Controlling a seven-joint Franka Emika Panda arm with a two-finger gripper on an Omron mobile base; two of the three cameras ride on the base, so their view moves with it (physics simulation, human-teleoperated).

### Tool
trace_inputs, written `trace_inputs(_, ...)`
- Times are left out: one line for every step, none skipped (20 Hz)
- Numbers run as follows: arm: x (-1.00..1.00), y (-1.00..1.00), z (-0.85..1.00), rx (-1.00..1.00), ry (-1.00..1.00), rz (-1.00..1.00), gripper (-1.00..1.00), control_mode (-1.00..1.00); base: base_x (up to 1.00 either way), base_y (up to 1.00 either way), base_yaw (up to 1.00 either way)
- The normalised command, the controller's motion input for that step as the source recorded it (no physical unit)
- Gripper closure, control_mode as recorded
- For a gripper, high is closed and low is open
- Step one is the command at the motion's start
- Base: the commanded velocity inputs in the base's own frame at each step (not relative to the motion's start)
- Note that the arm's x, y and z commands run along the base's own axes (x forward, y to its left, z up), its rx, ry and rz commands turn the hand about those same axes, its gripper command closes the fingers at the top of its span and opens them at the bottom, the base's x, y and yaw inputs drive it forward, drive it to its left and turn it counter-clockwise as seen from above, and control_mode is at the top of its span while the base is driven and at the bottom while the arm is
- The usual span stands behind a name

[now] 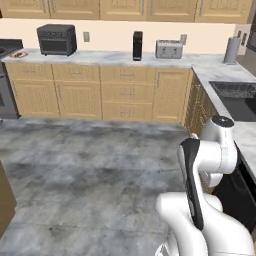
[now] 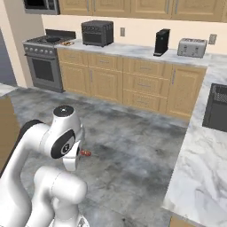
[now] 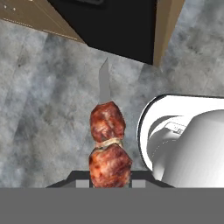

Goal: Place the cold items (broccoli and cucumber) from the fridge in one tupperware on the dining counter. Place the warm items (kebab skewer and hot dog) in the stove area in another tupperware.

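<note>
1. The kebab skewer (image 3: 108, 146) sits right between the gripper (image 3: 109, 183) tips in the hand view, two browned chunks of meat stacked one past the other, the nearer chunk pinched at the fingers. The jaws are clamped on it.
2. In the right base view a bit of red (image 2: 86, 153) peeks out beside the folded arm, low over the floor (image 2: 133, 146). That's probably the same skewer, though it is too small to be sure.
3. Why carry it like this? My read: the arm is tucked in close so the base can drive across the kitchen without the load swinging out.
4. Long axis: it runs straight away from the hand, along the line of the fingers. The bare grey point leads, aimed toward the black appliance front in the wooden cabinetry (image 3: 166, 30) ahead.
5. The skewer hangs over bare floor, touching nothing else. The stove (image 2: 44, 62) stands well apart across the room.
</note>
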Motion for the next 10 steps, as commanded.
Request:
trace_inputs(0.0,0.0,0.0,0.0,0.0,0.0,1.0,1.0,-1.0,0.91,-0.22)
trace_inputs(0.0,0.0,0.0,0.0,0.0,0.0,1.0,1.0,-1.0,0.94,-0.22)
trace_inputs(0.0,0.0,0.0,0.0,0.0,0.0,1.0,1.0,-1.0,0.89,-0.21)
trace_inputs(0.0,0.0,0.0,0.0,0.0,0.0,1.0,1.0,-1.0,0.89,-0.18)
trace_inputs(0.0,0.0,0.0,0.0,0.0,0.0,1.0,1.0,-1.0,0.86,-0.17)
trace_inputs(0.0,0.0,0.0,0.0,0.0,0.0,1.0,1.0,-1.0,0.83,-0.16)
trace_inputs(0.0,0.0,0.0,0.0,0.0,0.0,1.0,1.0,-1.0,0.73,-0.14)
trace_inputs(0.0,0.0,0.0,0.0,0.0,0.0,1.0,1.0,-1.0,0.58,-0.08)
trace_inputs(0.0,0.0,0.0,0.0,0.0,0.0,1.0,1.0,-1.0,0.45,-0.05)
trace_inputs(0.0,0.0,0.0,0.0,0.0,0.0,1.0,1.0,-1.0,0.34,0.0)
